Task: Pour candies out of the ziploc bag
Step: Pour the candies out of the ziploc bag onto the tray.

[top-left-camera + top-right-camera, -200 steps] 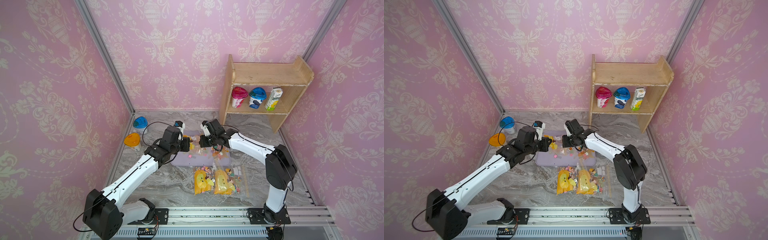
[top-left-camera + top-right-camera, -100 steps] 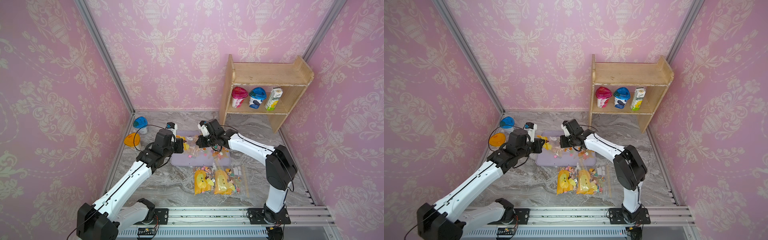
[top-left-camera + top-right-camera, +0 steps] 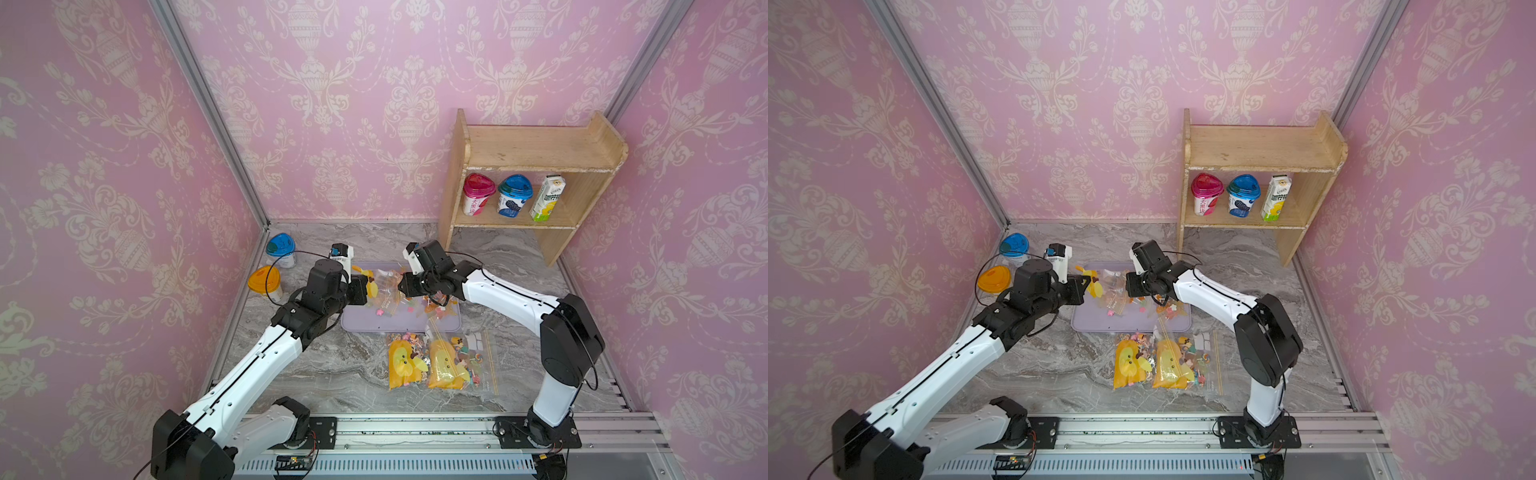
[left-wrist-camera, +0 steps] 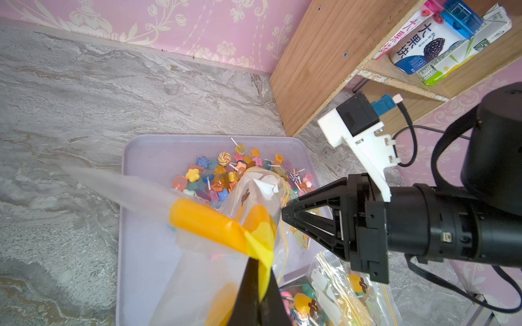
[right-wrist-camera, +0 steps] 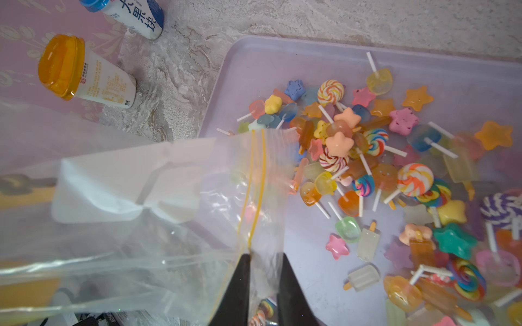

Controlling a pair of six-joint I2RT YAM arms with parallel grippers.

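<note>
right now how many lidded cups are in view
4. A pink-lidded cup and a blue-lidded cup stand on the wooden shelf; a second blue-lidded cup and an orange-lidded cup stand at the left edge of the table. None appears hidden.

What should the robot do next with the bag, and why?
Probably lift the bag away with the left fingers, which pinch its bottom: it looks empty, the candies lie in the tray, and the right fingers stand apart at its mouth.
</note>
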